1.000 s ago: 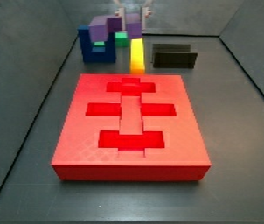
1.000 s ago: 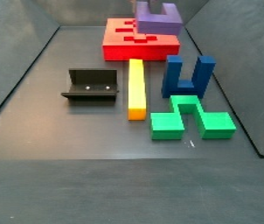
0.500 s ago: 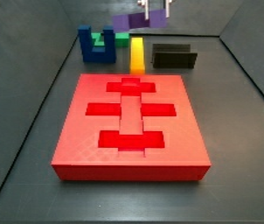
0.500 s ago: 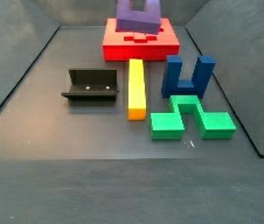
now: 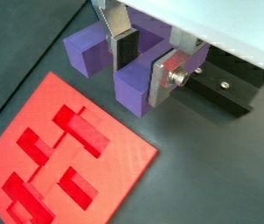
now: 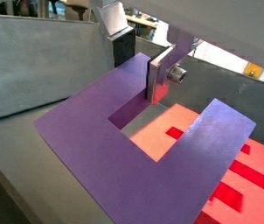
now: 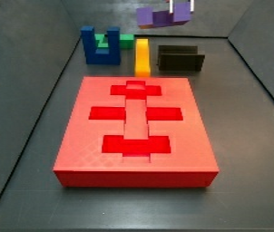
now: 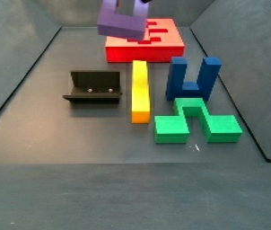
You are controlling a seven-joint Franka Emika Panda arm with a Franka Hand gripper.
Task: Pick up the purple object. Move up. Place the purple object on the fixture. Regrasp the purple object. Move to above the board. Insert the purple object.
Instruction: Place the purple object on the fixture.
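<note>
- Two-finger silver gripper raised above the floor, jaws clamped on one prong of chunky U-shaped purple plastic block.
- Block airborne in both side views, tilted.
- Black L-shaped fixture and flat red slotted board below, apart from it.

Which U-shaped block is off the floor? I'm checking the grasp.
The purple object, held aloft in the gripper. The blue block stands on the floor; the green one lies flat.

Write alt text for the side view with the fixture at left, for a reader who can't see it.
The gripper, at the frame's top edge, holds the purple object tilted in the air in front of the red board. On the dark floor lie the black fixture, a yellow bar, a blue notched block and a green block.
</note>
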